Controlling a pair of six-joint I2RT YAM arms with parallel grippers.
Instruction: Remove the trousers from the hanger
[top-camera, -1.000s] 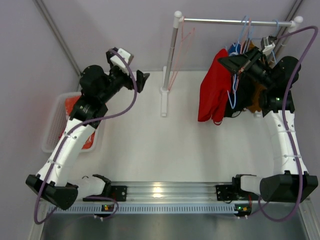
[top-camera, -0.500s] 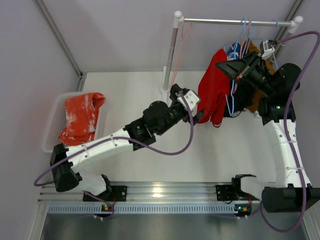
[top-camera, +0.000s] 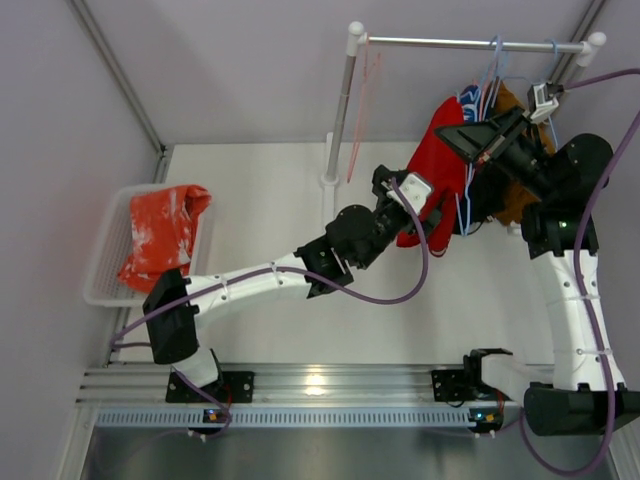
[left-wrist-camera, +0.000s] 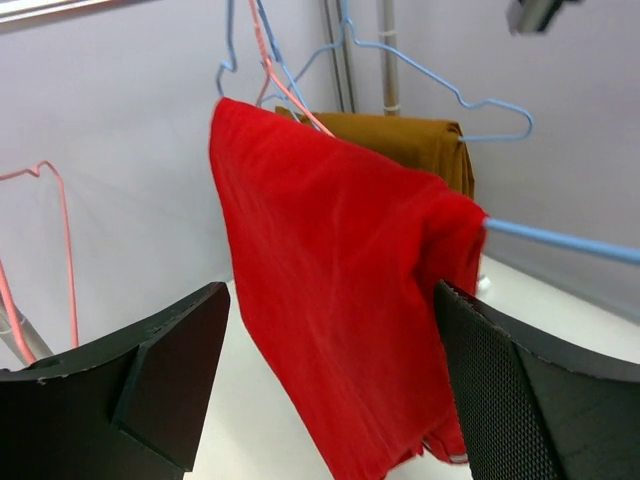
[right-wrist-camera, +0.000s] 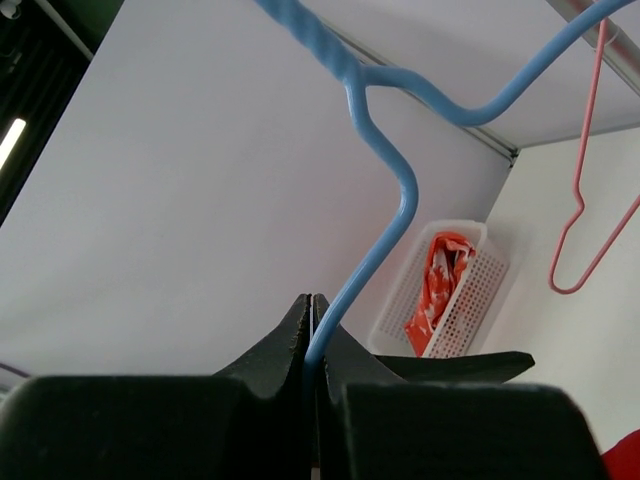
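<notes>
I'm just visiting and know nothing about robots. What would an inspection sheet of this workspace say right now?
Surface: white table, basket at its left side.
Job's things: red trousers draped over a hanger on the rail; brown trousers hang behind them; speckled orange trousers lie in the basket.
Clutter: nothing seen.
Grippers: left fingers open, one on either side of the red trousers; right fingers shut on a blue hanger.
Cables: purple cable loops along the arms.
Surroundings: plain grey walls; empty pink hanger.
</notes>
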